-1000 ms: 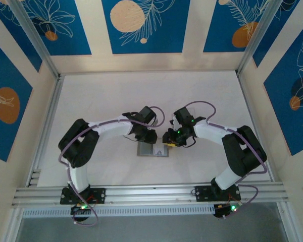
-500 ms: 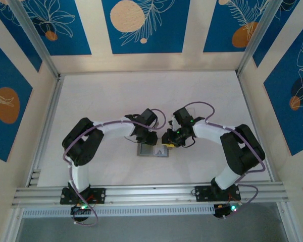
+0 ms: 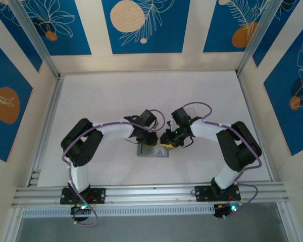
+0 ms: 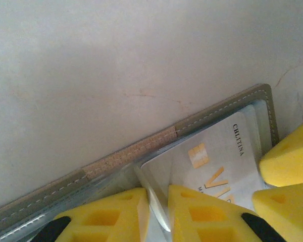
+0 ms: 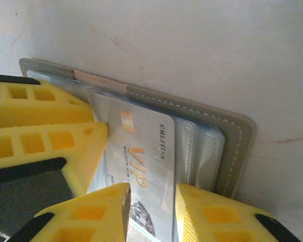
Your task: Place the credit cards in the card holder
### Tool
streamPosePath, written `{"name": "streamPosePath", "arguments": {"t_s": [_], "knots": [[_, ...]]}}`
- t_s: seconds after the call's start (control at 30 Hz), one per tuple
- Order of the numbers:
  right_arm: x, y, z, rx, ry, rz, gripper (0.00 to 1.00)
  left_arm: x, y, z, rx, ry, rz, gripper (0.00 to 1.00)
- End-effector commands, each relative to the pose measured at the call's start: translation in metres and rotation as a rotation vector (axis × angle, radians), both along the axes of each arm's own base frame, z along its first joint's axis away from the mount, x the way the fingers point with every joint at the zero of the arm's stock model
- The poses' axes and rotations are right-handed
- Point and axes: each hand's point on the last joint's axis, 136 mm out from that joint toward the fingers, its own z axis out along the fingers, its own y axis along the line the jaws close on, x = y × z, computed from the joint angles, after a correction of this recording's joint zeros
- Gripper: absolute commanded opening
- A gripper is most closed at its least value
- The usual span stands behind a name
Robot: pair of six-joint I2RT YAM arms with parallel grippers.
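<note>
Credit card [image 5: 141, 161] rests on open card holder [image 5: 237, 146].

The grey, stitched holder [image 5: 233, 146] lies opened flat, clear-plastic inside up, with a silver-white card [image 5: 146, 151], gold chip and "VIP" upward, lying askew on one half.

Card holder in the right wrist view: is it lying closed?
No, the card holder lies open, a silver VIP card resting across its clear inner pockets.
</note>
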Motion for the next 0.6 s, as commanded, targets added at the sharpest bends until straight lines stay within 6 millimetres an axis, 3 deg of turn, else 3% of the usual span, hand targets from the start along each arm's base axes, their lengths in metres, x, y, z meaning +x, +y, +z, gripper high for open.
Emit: {"name": "streamPosePath", "arguments": {"t_s": [0.0,0.23,0.37,0.57], "knots": [[0.000,0.010,0.005,0.036,0.004,0.026,0.31,-0.035,0.049,-0.070,0.231,0.128,0.011,0.20],[-0.003,0.015,0.001,0.033,0.023,0.039,0.28,-0.036,0.049,-0.071,0.224,0.127,0.009,0.20],[-0.005,-0.003,-0.002,-0.072,0.005,0.030,0.27,-0.039,0.053,-0.073,0.233,0.130,0.013,0.20],[-0.008,-0.001,-0.007,-0.113,0.020,0.053,0.27,-0.041,0.056,-0.077,0.237,0.138,0.016,0.20]]}}
